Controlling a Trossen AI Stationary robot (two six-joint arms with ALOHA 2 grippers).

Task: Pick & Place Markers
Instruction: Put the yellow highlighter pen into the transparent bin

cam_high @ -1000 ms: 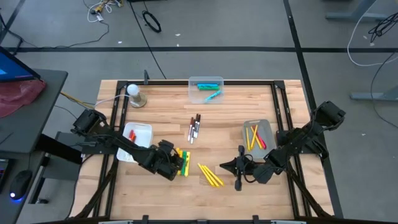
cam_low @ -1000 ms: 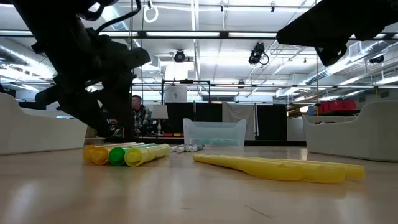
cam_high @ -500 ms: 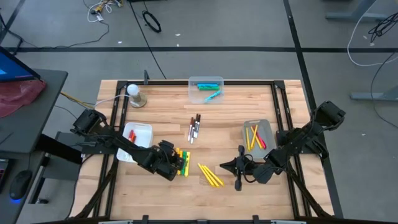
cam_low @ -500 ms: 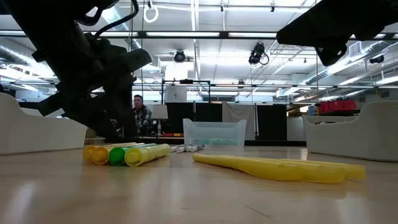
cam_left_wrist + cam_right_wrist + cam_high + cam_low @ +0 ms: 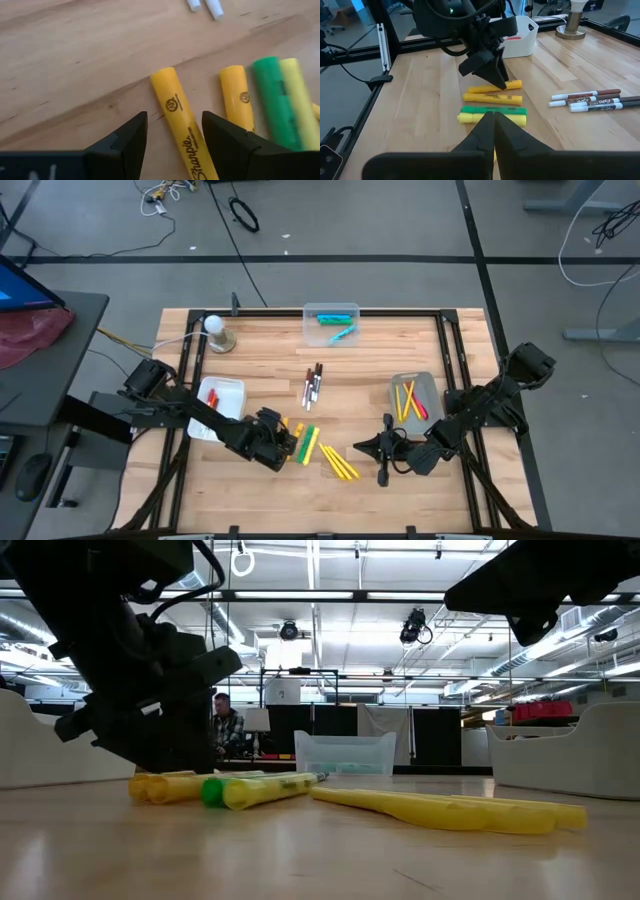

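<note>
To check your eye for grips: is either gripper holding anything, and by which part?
Nothing is held. The left gripper has its open fingers on either side of a yellow marker lying on the table, not gripping it. The right gripper is shut and empty.

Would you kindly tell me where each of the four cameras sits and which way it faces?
High view: overhead, straight down on the table; both arms show.
Low view: table height, looking level across; left arm looms above the chunky markers.
Left wrist view: above the left gripper, open fingers straddling a yellow marker.
Right wrist view: behind the shut right gripper, facing the left arm.
Shared: both wrist views show the green marker.
</note>
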